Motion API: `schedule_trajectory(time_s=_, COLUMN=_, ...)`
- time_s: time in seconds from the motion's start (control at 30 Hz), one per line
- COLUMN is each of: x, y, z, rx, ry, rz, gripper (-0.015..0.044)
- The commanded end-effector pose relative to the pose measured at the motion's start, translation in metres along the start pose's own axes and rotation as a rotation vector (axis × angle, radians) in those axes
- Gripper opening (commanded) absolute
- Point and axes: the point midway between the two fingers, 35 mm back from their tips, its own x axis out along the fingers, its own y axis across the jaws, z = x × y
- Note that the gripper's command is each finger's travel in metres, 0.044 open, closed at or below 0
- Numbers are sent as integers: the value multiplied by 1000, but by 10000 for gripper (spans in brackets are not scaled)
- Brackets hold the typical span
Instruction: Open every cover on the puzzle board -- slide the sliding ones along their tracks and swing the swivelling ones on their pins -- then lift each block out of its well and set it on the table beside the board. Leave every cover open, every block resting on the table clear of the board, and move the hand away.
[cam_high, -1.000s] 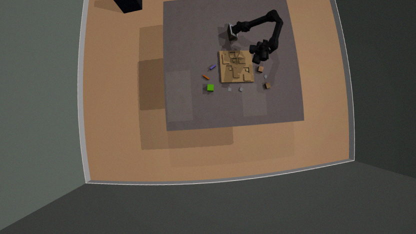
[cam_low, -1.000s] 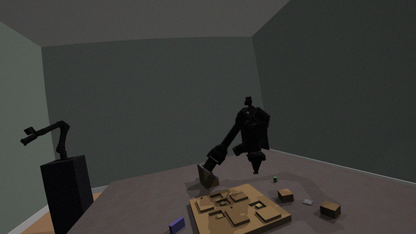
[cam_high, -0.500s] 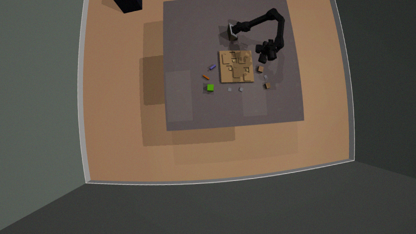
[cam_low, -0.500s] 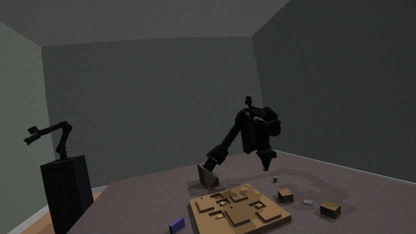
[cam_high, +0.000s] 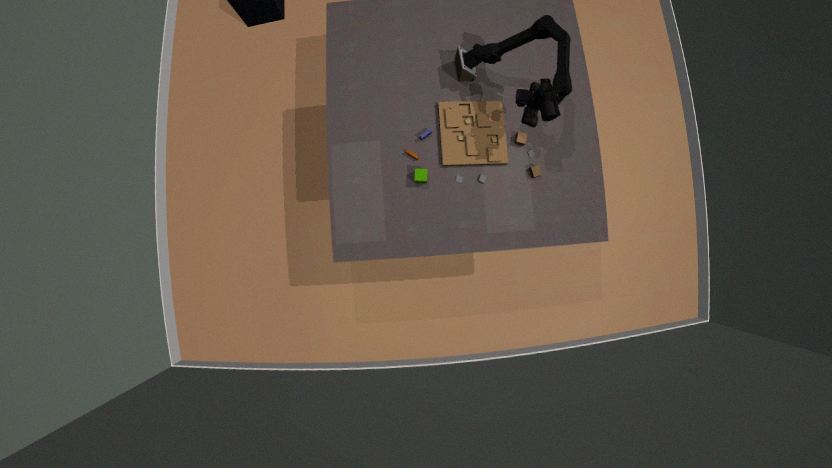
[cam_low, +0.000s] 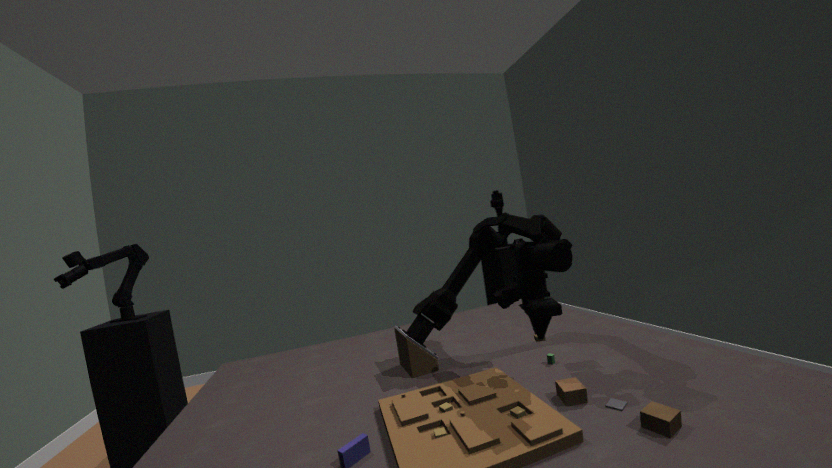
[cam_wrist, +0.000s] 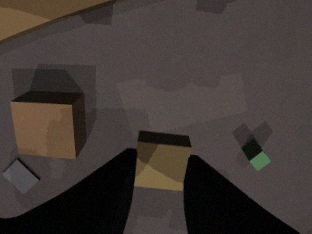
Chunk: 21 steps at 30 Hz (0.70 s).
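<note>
My gripper (cam_low: 539, 335) (cam_wrist: 160, 161) is shut on a yellowish-tan block (cam_wrist: 161, 176). It holds the block above the table beside the puzzle board (cam_high: 446, 156) (cam_low: 401, 443). Three small yellowish blocks sit in uncovered wells: one block (cam_high: 468, 121) (cam_low: 445, 406), another block (cam_high: 460, 137) (cam_low: 439, 431) and a third block (cam_high: 493, 139) (cam_low: 517, 412). The far well shows no block. The raised covers, one cover (cam_high: 451, 118) (cam_low: 410, 409), another (cam_low: 477, 395), a third (cam_low: 474, 434) and one more (cam_low: 536, 431), lie beside the wells. In the top view, the arm hides the fingertips.
Brown blocks (cam_high: 520, 138) (cam_low: 660, 420) (cam_wrist: 47, 131) and a grey tile (cam_high: 530, 153) (cam_low: 616, 403) (cam_wrist: 21, 176) lie beside the board. A small green piece (cam_low: 550, 359) (cam_wrist: 260, 161) stands near my gripper. A blue bar (cam_high: 425, 134) (cam_low: 353, 450), orange bar (cam_high: 411, 154) and green cube (cam_high: 421, 175) lie opposite.
</note>
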Motion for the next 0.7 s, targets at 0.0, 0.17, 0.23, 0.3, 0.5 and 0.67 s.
schedule_trajectory(time_s=0.0, x=8, y=0, z=0, rx=6, ry=0, rz=-3, gripper=80)
schedule_trajectory(time_s=0.17, x=16, y=1, z=0, rx=6, ry=-1, rz=-3, gripper=80)
schedule_trajectory(time_s=0.23, x=19, y=2, z=0, rx=5, ry=-1, rz=-2, gripper=80)
schedule_trajectory(time_s=0.3, x=22, y=2, z=0, rx=5, ry=-2, rz=-2, gripper=80)
schedule_trajectory(time_s=0.5, x=32, y=3, z=-1, rx=5, ry=-3, rz=-2, gripper=80)
schedule_trajectory(time_s=0.67, x=40, y=3, z=-1, rx=5, ry=-3, rz=-1, gripper=80)
